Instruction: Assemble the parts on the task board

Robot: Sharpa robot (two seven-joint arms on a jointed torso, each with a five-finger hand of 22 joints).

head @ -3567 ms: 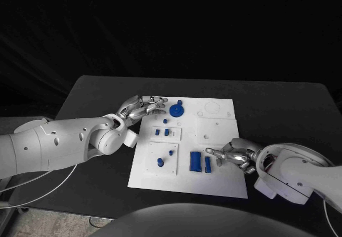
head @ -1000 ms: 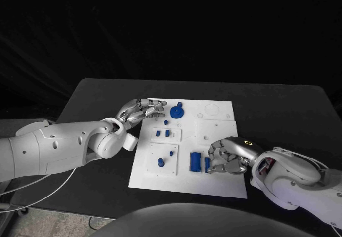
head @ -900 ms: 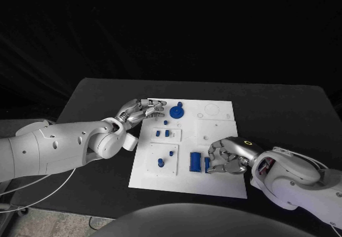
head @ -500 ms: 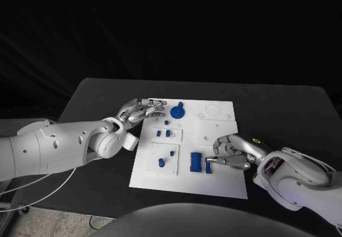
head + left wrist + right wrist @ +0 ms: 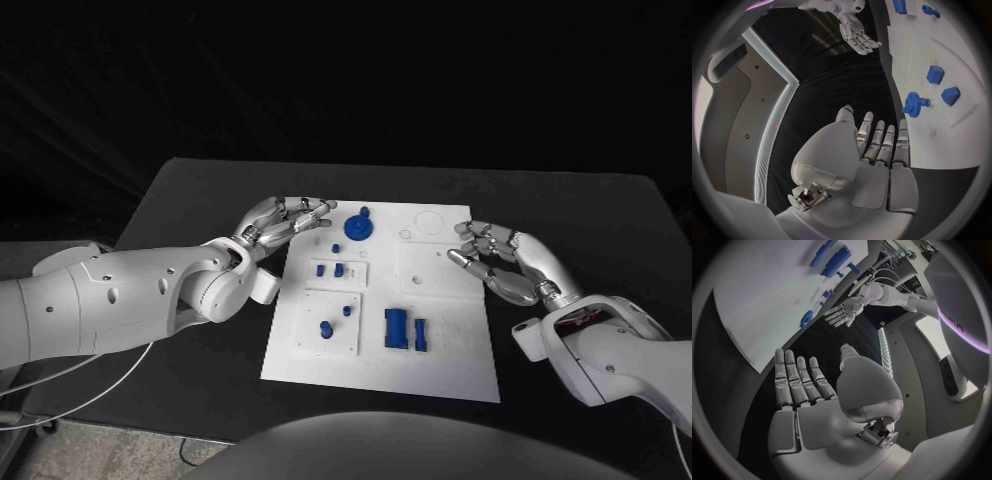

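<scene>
Head view: the right robot hand (image 5: 505,262) hangs released, fingers spread, at 3 o'clock off the board (image 5: 433,370), so a good next grasp probably means coming down squarely on the two bars (image 5: 402,328) at 6 o'clock; the left robot hand (image 5: 286,221), also released, waits at 10 o'clock beside the gear (image 5: 358,224). Left wrist view: the fingers (image 5: 879,145) lie straight and empty, the gear (image 5: 914,103) just beyond, two blocks (image 5: 942,84) past it. Right wrist view: the open fingers (image 5: 795,380) hover over the bench (image 5: 748,400) beside the board's (image 5: 761,305) edge, nothing blocking the way.
</scene>
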